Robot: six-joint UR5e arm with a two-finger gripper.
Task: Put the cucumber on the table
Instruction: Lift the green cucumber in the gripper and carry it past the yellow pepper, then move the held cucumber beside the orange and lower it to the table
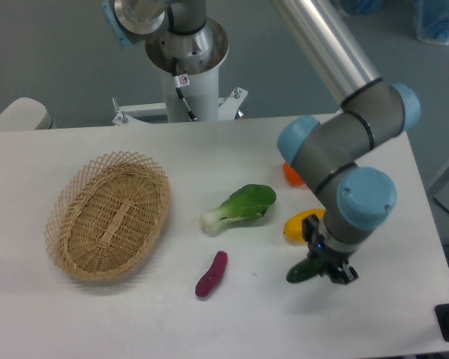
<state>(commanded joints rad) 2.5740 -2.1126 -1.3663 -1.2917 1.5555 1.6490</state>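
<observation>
The dark green cucumber (300, 272) shows only at one end, sticking out to the left under my gripper (323, 269). The rest of it is hidden by the gripper and wrist. My gripper is over the white table (232, 314), at the front right, and its fingers are around the cucumber. The cucumber end is well clear of the tabletop.
A yellow item (298, 224) lies just behind the gripper and an orange one (290, 174) behind the arm. A leafy bok choy (241, 206) and a purple sweet potato (211, 274) lie mid-table. An oval wicker basket (108, 213) stands at the left.
</observation>
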